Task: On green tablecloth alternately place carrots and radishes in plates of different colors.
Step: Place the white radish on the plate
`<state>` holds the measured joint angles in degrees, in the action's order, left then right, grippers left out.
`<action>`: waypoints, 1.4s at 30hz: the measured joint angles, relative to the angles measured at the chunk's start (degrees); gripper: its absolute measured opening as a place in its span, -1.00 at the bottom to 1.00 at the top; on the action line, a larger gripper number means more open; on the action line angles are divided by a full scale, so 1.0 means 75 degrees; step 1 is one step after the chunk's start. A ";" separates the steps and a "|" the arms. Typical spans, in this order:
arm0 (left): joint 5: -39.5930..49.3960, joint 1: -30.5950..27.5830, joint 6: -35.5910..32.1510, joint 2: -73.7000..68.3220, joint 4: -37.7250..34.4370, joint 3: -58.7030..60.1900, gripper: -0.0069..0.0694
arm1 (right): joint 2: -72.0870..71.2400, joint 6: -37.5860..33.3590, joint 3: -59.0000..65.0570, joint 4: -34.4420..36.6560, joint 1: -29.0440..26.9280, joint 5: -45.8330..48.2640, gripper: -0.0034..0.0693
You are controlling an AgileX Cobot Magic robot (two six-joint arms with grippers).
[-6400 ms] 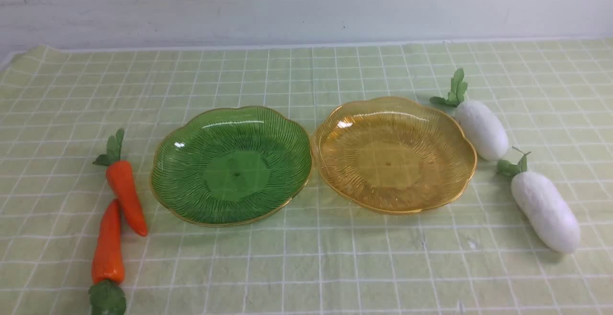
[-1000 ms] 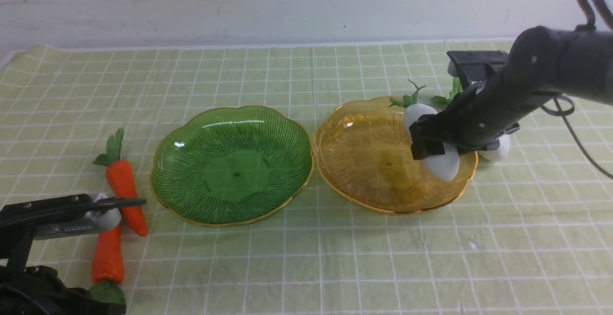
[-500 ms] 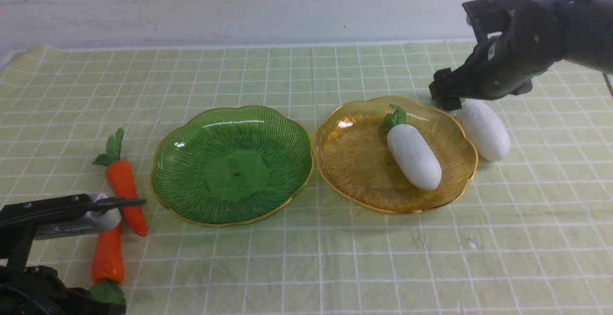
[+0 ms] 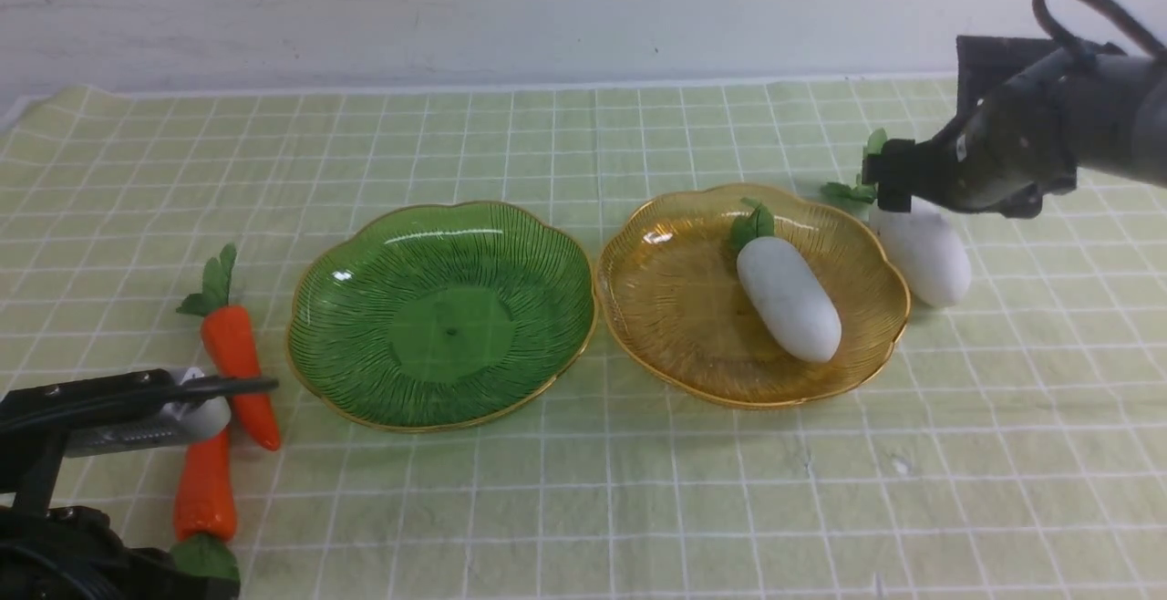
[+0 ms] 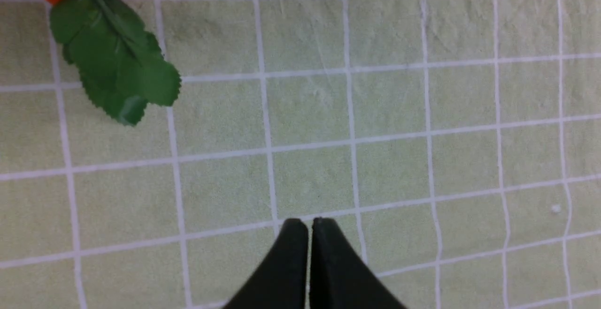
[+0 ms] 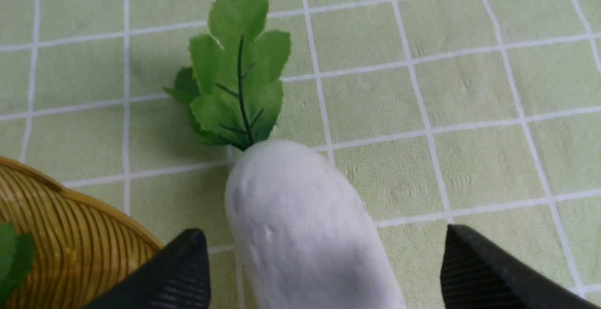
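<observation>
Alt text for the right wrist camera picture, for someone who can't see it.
A white radish with green leaves lies on a green checked tablecloth between the fingers of the open right gripper. An amber plate edges in beside it.

a pale grey-white wall [image 4: 547, 7] fills the back of the scene, scuffed with faint streaks. one small dark speck [image 4: 655, 51] sits low on the wall, right of its middle. along the wall's foot runs a thin white table edge [image 4: 410, 89].

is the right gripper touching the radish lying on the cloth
Apart. Right wrist view: tablecloth shows on both sides between the radish and the open right gripper.
</observation>
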<state>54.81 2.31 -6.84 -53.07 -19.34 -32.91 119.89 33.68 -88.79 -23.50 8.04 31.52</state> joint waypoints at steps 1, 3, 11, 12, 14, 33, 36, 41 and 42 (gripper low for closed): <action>0.0000 0.0000 0.0000 0.0000 0.0000 0.0000 -0.84 | 0.0081 0.0000 0.0000 -0.0031 -0.0009 -0.0035 0.72; 0.0000 0.0000 0.0000 0.0000 0.0000 0.0000 -0.84 | 0.0251 0.0000 0.0000 -0.0199 -0.0018 -0.0107 0.67; -0.0006 0.0000 0.0000 0.0000 0.0000 0.0000 -0.84 | 0.0521 0.0000 -0.0008 -0.0435 -0.0018 -0.0129 0.57; -0.0006 0.0000 0.0000 0.0000 0.0000 0.0000 -0.84 | 0.0520 0.0000 -0.0008 -0.0444 -0.0018 -0.0129 0.54; -0.0006 0.0000 0.0000 0.0000 0.0000 0.0000 -0.84 | 0.0520 0.0000 -0.0008 -0.0485 -0.0018 -0.0129 0.45; -0.0006 0.0000 0.0000 0.0000 0.0000 0.0000 -0.83 | -0.1459 -0.0717 -0.0564 -0.0082 0.0507 0.1849 0.33; -0.0006 0.0000 0.0000 0.0000 0.0000 0.0000 -0.83 | -0.1406 -0.2002 -0.0564 0.1061 0.0983 0.1992 0.33; -0.0006 0.0000 0.0000 0.0000 0.0008 0.0000 -0.81 | -0.1100 -0.3699 -0.0564 0.2399 0.1567 0.2078 0.33; -0.0006 0.0000 0.0000 0.0000 0.0008 0.0000 -0.80 | -0.1067 -0.3746 -0.0564 0.2479 0.1585 0.2082 0.33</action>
<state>54.77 2.31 -6.84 -53.07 -19.28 -32.91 111.88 5.58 -93.01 -4.91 19.92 47.13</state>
